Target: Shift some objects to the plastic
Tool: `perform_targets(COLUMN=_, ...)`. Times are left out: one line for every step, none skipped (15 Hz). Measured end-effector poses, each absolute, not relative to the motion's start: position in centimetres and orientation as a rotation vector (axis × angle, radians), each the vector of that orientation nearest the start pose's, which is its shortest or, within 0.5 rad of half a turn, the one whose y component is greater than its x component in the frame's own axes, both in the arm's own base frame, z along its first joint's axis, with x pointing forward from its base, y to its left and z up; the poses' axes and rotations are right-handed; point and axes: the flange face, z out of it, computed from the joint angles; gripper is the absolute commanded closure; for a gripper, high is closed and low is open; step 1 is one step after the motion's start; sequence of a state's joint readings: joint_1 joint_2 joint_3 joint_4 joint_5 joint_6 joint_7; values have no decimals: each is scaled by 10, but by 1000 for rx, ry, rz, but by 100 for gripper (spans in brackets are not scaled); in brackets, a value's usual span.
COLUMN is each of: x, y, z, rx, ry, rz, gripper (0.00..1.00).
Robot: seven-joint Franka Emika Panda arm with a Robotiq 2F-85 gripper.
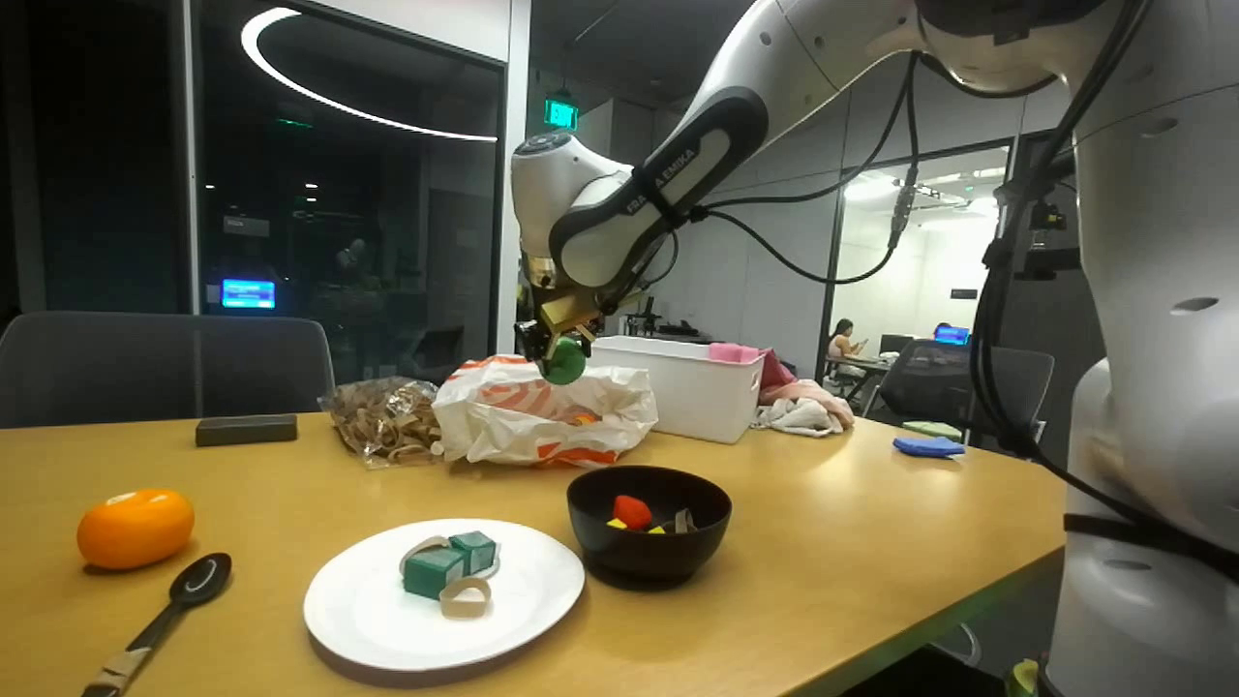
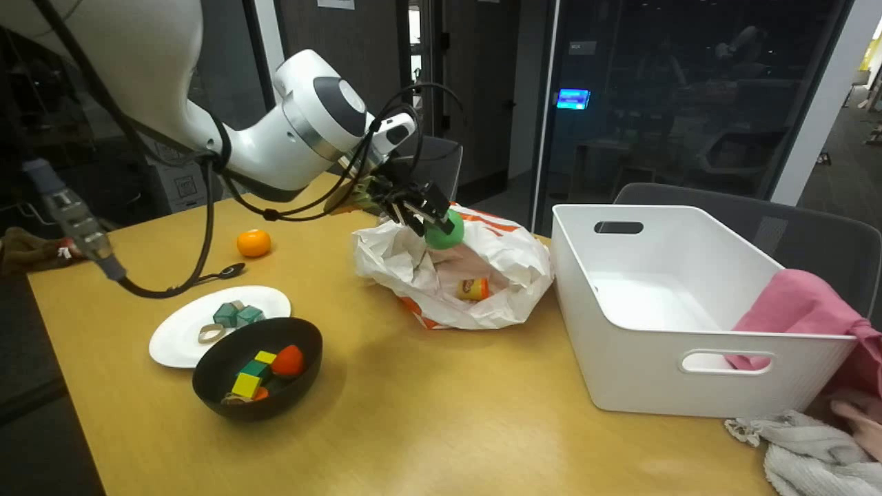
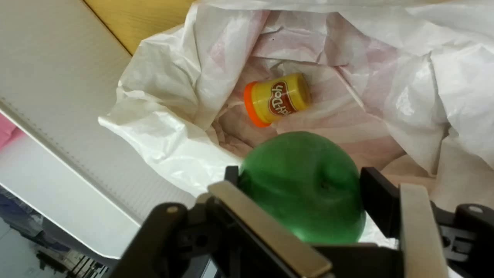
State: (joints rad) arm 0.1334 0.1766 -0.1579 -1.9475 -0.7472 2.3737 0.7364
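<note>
fruit (image 3: 302, 189), green and round, is pinched in my end effector (image 3: 304, 186) at lower centre of the wrist view, above the open plastic bag (image 3: 166, 135), so i judge the placing step in hand, next calling for a low, gentle release.

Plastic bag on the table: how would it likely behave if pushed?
The plastic bag would probably fold, given its thin, crumpled walls. Its slack rim may cave inward. The Play-Doh tub inside could roll, as it lies on its side.
</note>
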Motion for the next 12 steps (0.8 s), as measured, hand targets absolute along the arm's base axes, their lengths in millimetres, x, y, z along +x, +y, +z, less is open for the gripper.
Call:
perform_targets(x=621, y=-21, z=415, rx=-3511, ry=464, rz=-762, gripper=47)
perform_targets(x=623, y=-23, z=410, rx=-3516, ry=454, rz=-742, gripper=47)
perform_targets(x=626, y=-24, z=406, rx=-3519, ry=444, rz=-724, gripper=47)
perform_targets(x=629, y=-26, z=402, rx=-3522, ry=428, rz=-707, gripper=47)
perform_targets(x=632, y=-27, z=399, rx=-3522, ry=418, rz=-694, gripper=47)
perform_targets(x=636, y=-29, z=397, rx=-3517, ry=410, rz=-678, gripper=47)
perform_targets(x=640, y=-30, z=395, rx=-3513, ry=399, rz=-665, gripper=47)
perform_targets(x=643, y=-32, z=393, rx=-3508, ry=393, rz=-649, gripper=47)
perform_targets(x=647, y=-34, z=391, rx=-3501, ry=393, rz=-634, gripper=47)
perform_targets(x=650, y=-37, z=389, rx=-3492, ry=399, rz=-620, gripper=47)
perform_targets(x=653, y=-40, z=387, rx=-3483, ry=408, rz=-608, gripper=47)
perform_targets(x=656, y=-42, z=386, rx=-3472, ry=422, rz=-597, gripper=47)
